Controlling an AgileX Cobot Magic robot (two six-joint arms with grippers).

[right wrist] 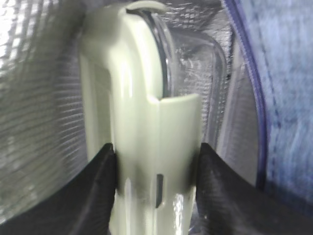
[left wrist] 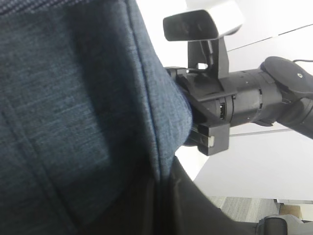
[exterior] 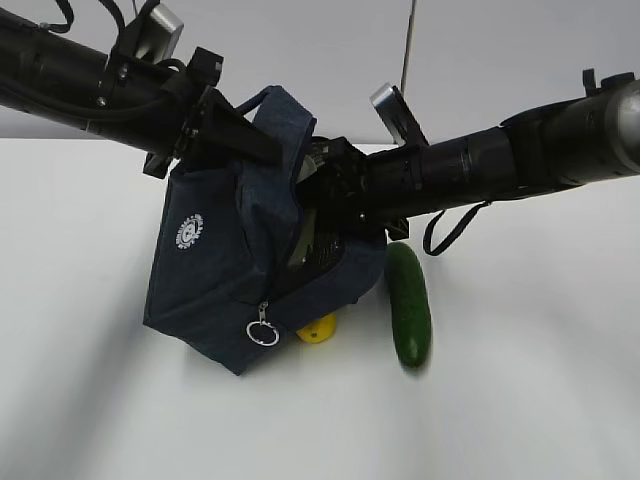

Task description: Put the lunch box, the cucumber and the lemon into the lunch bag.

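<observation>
Scene: a white table with a dark navy lunch bag at the centre, tilted so its open mouth faces right, toward the right arm.
Why the bag tilts: the left gripper has hold of the bag's upper edge from the left, which appears to raise that side and keep the mouth open for loading.
Left gripper state: its fingers are hidden behind fabric in the left wrist view; from the exterior view it looks closed on the bag's top edge or handle, though the contact itself is not plainly shown.
Lunch box: the lunch box, clear with a pale green lid, stands on edge inside the bag's silvery lining.
Right gripper state: the right gripper is clamped on the lunch box, one dark finger on each side of the lid's clip end.
Why on edge: held upright, the box likely passes the narrow opening more easily.
Right arm pose: it reaches in from the right, nearly level, wrist buried in the bag's mouth.
Left arm pose: it comes in from the upper left, sloping down to the bag's top.
Cucumber: the cucumber lies on the table just right of the bag, outside it.
Lemon: the lemon sits on the table, partly tucked beneath the bag's lower edge.
Stage, as judged: the box is going in; both fruits remain.
</observation>
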